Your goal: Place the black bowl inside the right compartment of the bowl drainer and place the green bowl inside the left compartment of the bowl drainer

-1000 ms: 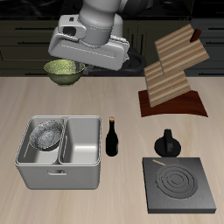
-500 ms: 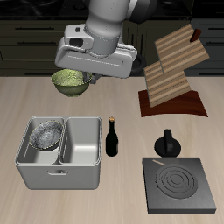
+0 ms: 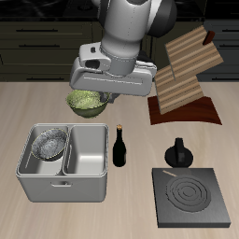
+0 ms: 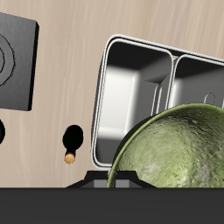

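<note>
The green bowl (image 3: 86, 103) hangs above the table just behind the bowl drainer (image 3: 63, 180), and my gripper (image 3: 96, 93) is shut on its rim. The fingers are hidden under the hand. In the wrist view the green bowl (image 4: 175, 150) fills the lower right of the frame close to the camera, over the near edge of the bowl drainer (image 4: 140, 44). The black bowl (image 3: 49, 145) lies inside one well of the drainer. The other well, nearer the bottle, holds nothing. Only an edge of the black bowl (image 4: 213, 87) shows in the wrist view.
A dark wine bottle (image 3: 119, 147) stands right beside the drainer. Further along are a black moka pot (image 3: 177, 152) and a black stove plate (image 3: 191, 198). A wooden rack (image 3: 182, 79) stands at the back.
My gripper has carried the green bowl forward and down from the back of the table, sideways toward the bottle's side. The black bowl has not moved.
</note>
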